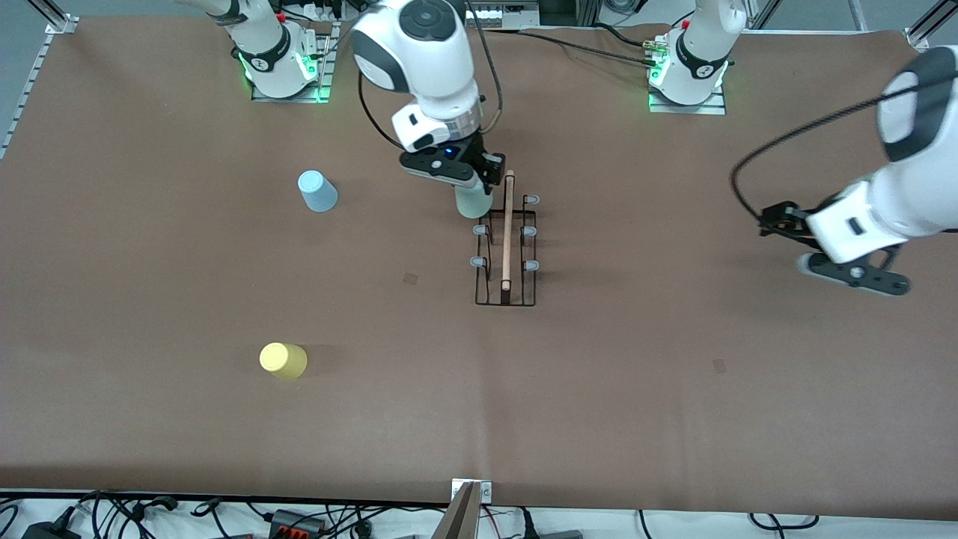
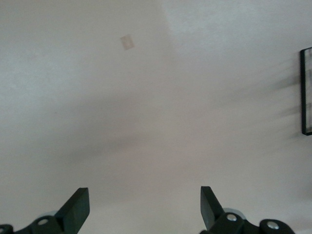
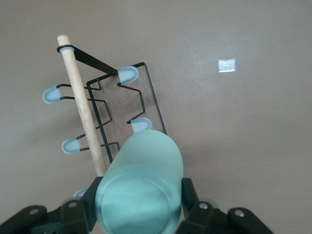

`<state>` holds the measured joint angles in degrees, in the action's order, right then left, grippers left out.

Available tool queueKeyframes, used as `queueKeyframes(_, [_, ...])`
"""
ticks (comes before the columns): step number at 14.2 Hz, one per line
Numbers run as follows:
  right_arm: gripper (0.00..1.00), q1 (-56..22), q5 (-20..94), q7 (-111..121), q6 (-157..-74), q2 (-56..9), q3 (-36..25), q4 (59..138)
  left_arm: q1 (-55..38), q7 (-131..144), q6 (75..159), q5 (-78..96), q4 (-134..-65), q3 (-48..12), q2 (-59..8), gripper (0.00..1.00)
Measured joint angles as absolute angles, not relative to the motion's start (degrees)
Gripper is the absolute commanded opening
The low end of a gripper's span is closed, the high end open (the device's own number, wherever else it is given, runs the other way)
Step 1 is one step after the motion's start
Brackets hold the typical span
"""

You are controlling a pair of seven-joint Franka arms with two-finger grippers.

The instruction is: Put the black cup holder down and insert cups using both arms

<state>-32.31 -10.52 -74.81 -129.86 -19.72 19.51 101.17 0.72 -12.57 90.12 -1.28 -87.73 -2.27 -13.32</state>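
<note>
The black cup holder (image 1: 506, 254) stands in the middle of the table, its wooden handle (image 1: 508, 228) on top and pale-blue prong tips along both sides. My right gripper (image 1: 471, 183) is shut on the pale grey-green cup (image 1: 473, 201), held over the holder's end nearest the robots' bases. In the right wrist view the cup (image 3: 141, 187) sits between the fingers (image 3: 191, 195), above the holder (image 3: 109, 114). The light blue cup (image 1: 317, 191) and the yellow cup (image 1: 283, 361) lie toward the right arm's end. My left gripper (image 1: 853, 271) is open and empty over bare table.
The brown table mat (image 1: 673, 374) spreads around the holder. The holder's edge shows in the left wrist view (image 2: 306, 92), with a small pale patch (image 2: 127, 42) on the mat. Cables lie along the table's edge nearest the front camera.
</note>
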Motion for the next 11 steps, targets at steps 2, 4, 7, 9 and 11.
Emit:
queueKeyframes(2, [0.12, -32.4, -11.0, -74.9, -130.5, -20.9, 19.4, 101.1, 0.9, -12.0, 90.0, -1.3, -88.4, -2.4, -13.0, 1.00])
queueKeyframes(4, [0.13, -32.6, -11.1, -74.9, -130.7, -21.9, 19.4, 101.0, 0.8, -9.2, 92.4, -1.4, -92.0, -2.9, -11.0, 1.00])
queueKeyframes(7, [0.27, -33.4, -11.2, -74.9, -130.8, -23.3, 19.4, 101.0, 0.8, -8.3, 102.4, -1.6, -102.9, -3.3, -4.7, 1.00])
queueKeyframes(9, [0.80, -33.9, -11.5, -74.9, -130.9, -24.1, 19.4, 101.0, 0.8, -9.2, 106.4, -1.7, -107.7, -3.3, -1.5, 1.00])
queueKeyframes(11, [1.00, -34.1, -12.6, -74.9, -130.9, -24.9, 19.4, 101.0, 0.9, -8.0, 106.9, -1.6, -107.8, -3.2, -0.4, 1.00])
